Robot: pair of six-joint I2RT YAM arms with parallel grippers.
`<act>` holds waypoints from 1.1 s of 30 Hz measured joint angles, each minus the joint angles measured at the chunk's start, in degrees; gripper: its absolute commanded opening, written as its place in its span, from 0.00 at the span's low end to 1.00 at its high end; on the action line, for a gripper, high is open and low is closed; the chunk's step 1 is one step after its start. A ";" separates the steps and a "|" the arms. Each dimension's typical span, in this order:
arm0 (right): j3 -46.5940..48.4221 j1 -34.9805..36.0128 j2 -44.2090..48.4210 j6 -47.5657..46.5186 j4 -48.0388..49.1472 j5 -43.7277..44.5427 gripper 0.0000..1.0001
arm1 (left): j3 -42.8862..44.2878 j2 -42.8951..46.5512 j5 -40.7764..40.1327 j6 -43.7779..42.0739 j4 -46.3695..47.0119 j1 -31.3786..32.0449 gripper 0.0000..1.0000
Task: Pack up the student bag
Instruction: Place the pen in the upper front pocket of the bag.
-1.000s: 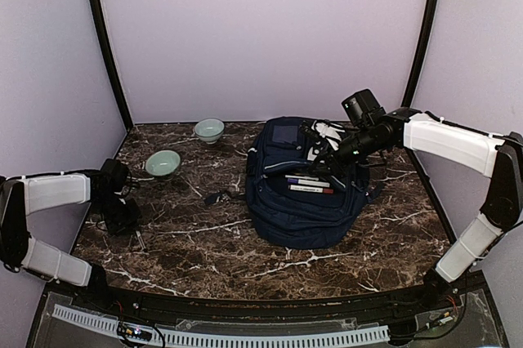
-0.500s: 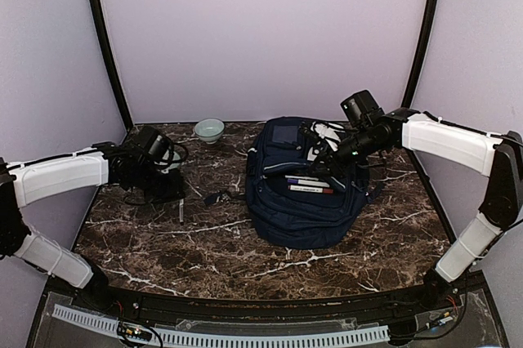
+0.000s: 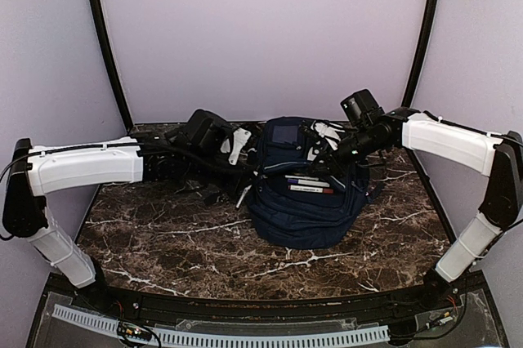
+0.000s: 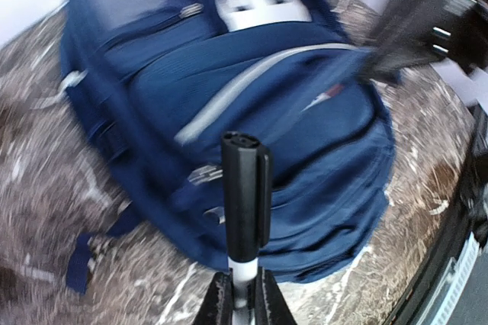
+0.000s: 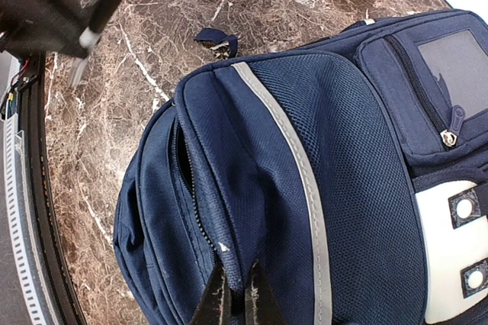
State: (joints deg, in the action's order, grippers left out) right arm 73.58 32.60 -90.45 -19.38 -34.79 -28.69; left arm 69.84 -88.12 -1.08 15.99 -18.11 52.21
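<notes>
Two entries: left gripper (image 4: 244,298), clamping marker (image 4: 245,195), now at student bag (image 4: 305,119) from nine o'clock; right gripper (image 5: 233,288) pinches its fabric; we expect insertion.

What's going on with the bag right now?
The right gripper is pinched on the edge of the bag by the zip, lifting the front flap so a pocket gapes. The left gripper is shut on a marker and hovers beside the bag, marker pointed at it. Two more markers show at the opening. The held one is not in yet.
</notes>
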 measured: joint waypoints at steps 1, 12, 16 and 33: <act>0.00 0.00 0.00 0.02 0.02 0.07 0.00 | 1.20 -0.83 0.02 -2.14 0.35 1.42 0.03; 0.00 0.00 -0.02 0.09 0.02 0.15 0.00 | 8.28 -8.70 1.86 -24.22 1.73 11.74 0.00; 0.02 0.00 -0.09 0.20 0.02 -0.09 0.00 | 13.75 -14.43 -0.48 -32.79 1.60 14.21 0.00; 0.46 -0.02 -0.13 0.22 -0.35 -0.07 0.00 | 23.37 -32.22 -14.88 -62.60 8.15 17.40 0.00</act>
State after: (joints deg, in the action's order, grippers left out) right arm 74.04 32.58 -90.59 -19.16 -35.14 -28.75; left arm 93.21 -120.33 -15.97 -46.61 -9.96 69.60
